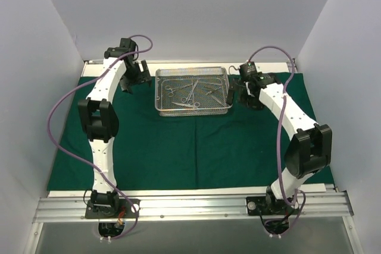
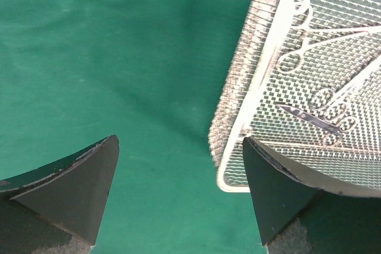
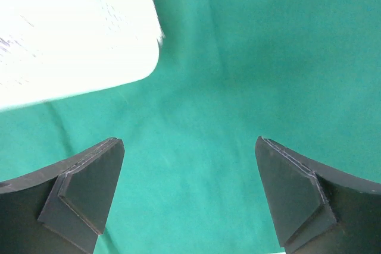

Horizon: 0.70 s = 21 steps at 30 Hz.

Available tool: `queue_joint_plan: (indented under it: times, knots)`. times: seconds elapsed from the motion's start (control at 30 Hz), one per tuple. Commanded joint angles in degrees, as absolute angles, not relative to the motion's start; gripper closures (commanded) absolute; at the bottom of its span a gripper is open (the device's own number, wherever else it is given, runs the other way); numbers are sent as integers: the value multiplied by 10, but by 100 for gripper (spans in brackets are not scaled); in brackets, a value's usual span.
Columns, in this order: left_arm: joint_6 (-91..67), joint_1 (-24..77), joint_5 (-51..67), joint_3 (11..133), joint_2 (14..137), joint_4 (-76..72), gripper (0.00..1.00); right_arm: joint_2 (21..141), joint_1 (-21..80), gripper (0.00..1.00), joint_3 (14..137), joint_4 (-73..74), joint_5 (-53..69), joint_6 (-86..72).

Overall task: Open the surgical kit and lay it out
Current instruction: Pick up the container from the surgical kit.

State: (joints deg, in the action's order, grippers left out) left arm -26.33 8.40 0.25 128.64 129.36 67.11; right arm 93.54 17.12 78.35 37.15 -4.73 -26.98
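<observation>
The surgical kit lies open: a dark green cloth (image 1: pixel 190 147) is spread flat, and a silver wire-mesh tray (image 1: pixel 159 90) sits on its far middle. Several steel instruments (image 1: pixel 189 90) lie inside the tray. My left gripper (image 1: pixel 132 81) hangs open just left of the tray. In the left wrist view it (image 2: pixel 180 139) frames bare cloth (image 2: pixel 119 57), with the tray's corner rim (image 2: pixel 268 57), ring-handled forceps (image 2: pixel 297 52) and scissors (image 2: pixel 312 117) at the right. Off the tray's right end, my right gripper (image 1: pixel 241 96) is open and empty (image 3: pixel 189 140) over cloth (image 3: pixel 238 57).
White enclosure walls stand on the left, right and back. A bare white strip of table (image 1: pixel 178 62) runs behind the cloth. An aluminium rail (image 1: pixel 190 203) carries both arm bases at the front. A glaring white shape with a rounded corner (image 3: pixel 71 28) fills the right wrist view's upper left.
</observation>
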Motion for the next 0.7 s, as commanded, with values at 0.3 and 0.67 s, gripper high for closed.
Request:
queue_joint_plan:
  times: [0.3, 0.67]
  knots:
    - [-274, 134, -14, 1367, 1367, 668, 6, 1226, 142, 0, 1098, 335, -50, -140]
    - [-280, 144, -6, 1392, 1416, 668, 1, 1340, 133, 15, 1206, 345, -6, -153]
